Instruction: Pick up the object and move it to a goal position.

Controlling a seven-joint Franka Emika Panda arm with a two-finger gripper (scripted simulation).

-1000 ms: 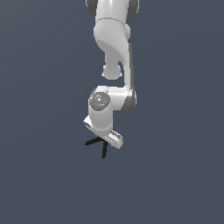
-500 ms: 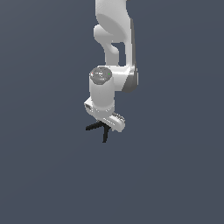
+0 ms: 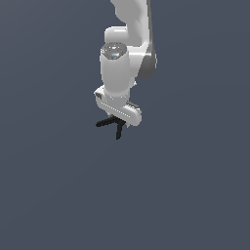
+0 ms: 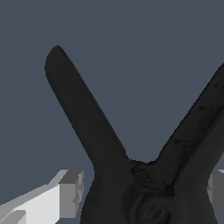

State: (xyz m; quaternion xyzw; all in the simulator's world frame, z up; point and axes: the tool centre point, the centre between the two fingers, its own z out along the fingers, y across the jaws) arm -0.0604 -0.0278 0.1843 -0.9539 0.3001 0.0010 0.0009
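Note:
The object is a small black spring clamp (image 3: 105, 122). In the exterior view its two splayed handles stick out below the white hand. My gripper (image 3: 118, 118) is shut on the clamp's head and holds it in the air above the grey floor. In the wrist view the clamp (image 4: 89, 122) fills most of the picture, its two handles spreading in a V. My gripper (image 4: 142, 199) has a white finger (image 4: 65, 197) pressed on each side of the rounded head. The red tip is hidden.
A plain dark grey-blue floor (image 3: 195, 195) lies all around. The white arm (image 3: 122, 63) stands straight above the clamp. No other object or goal marker shows.
The arm has risen steadily with the clamp in its grip. The clamp is now higher in the exterior view than one second ago.

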